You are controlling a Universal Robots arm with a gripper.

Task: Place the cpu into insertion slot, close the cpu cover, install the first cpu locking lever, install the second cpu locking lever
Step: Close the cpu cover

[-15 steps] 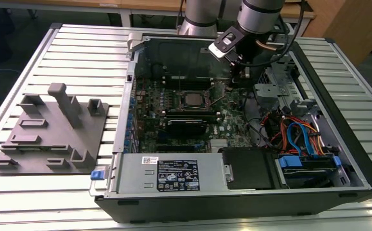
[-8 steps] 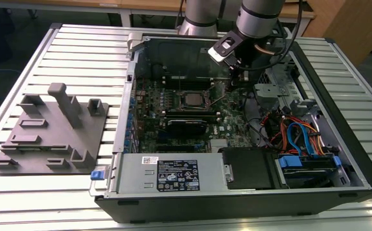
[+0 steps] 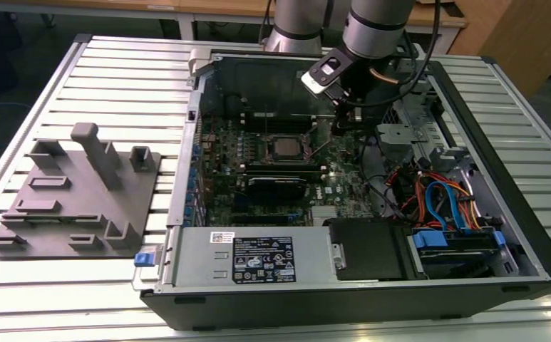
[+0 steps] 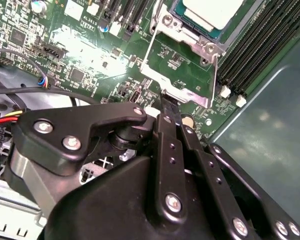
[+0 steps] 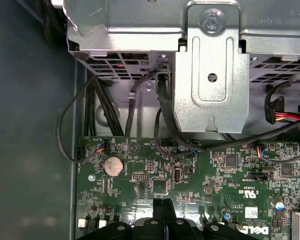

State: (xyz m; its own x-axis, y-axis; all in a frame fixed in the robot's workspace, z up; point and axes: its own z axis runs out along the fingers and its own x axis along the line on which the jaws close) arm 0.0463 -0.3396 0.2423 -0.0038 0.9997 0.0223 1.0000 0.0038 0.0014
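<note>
At edge of open cover [image 4: 179,65], gripper [image 4: 171,104] fingers [image 4: 164,131] clenched, tips touching it; cpu [image 4: 215,12] seated; likely risk: tips slip off thin metal, cover drops askew onto cpu.

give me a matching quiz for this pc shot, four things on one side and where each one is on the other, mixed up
Things
1. cpu
2. coin battery
3. grey plastic stand
4. hand

Places
A. on the slatted table, outside the case, at the exterior view's left
B. fingertips together at the edge of the metal cover frame
C. lying flat, silver top up, beside the long black slots
D. on the green board, close to black cables

Pairs: 1-C, 2-D, 3-A, 4-B
</note>
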